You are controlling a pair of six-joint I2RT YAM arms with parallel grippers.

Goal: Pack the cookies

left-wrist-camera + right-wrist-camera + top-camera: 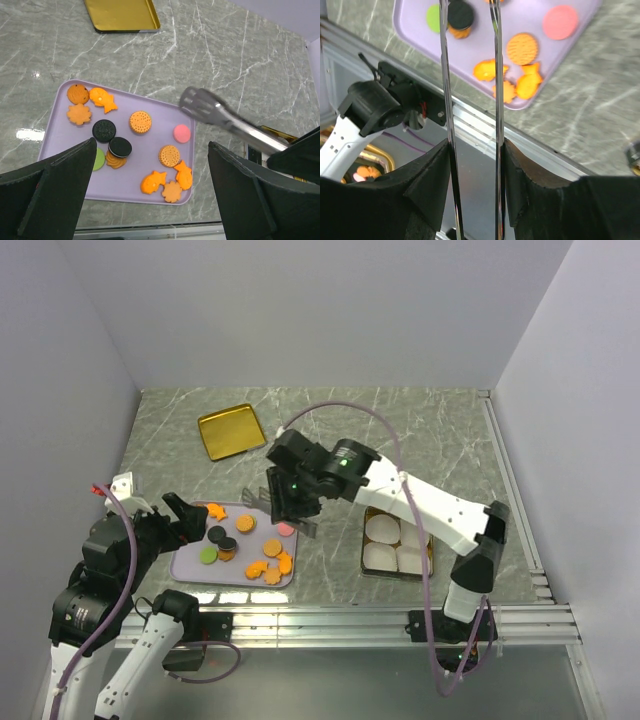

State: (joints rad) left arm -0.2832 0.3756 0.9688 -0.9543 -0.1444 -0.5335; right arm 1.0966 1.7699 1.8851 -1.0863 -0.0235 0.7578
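Cookies, mostly orange, few black, pink, green

Bright metal and matt plastic on a glossy stone-look top

The tongs in my right gripper are mirror-smooth polished metal, and its fingers are matt black and faintly grainy. The table looks like veined grey marble, glossy enough to throw glare. The lavender tray is smooth and matt, probably plastic. The gold tray at the far left is shiny metal. The cookies look dull, with embossed faces.
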